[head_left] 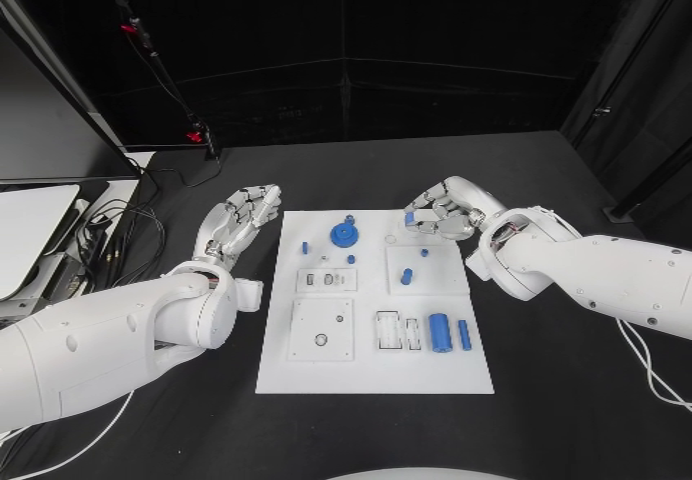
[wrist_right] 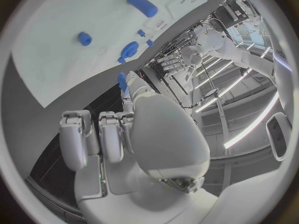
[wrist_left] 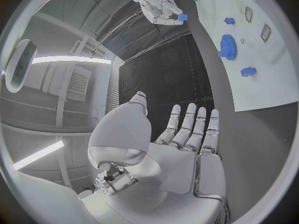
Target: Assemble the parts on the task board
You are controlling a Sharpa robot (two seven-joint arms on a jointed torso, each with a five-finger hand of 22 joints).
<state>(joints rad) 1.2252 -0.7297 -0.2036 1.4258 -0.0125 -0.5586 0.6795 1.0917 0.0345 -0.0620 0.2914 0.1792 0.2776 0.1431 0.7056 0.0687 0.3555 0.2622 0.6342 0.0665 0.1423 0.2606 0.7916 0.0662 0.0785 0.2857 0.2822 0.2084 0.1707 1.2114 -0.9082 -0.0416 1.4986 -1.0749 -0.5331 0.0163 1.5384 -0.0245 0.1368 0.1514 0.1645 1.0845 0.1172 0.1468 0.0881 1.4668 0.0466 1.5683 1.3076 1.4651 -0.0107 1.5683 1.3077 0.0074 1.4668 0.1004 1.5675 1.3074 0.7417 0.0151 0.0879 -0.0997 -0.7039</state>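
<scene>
Lying flat mid-desk, the white board carries a blue gear, small blue pegs, two blue cylinders by its right edge, and several rectangular recesses; no writing is legible. The left hand rests beside the board's left edge, fingers straight and holding nothing; the right hand, at the far right corner, pinches a small blue part. From the left wrist, the left hand lies flat, fingers side by side; the gear sits on the board. From the right wrist, the right hand curls, the blue part at its fingertips.
</scene>
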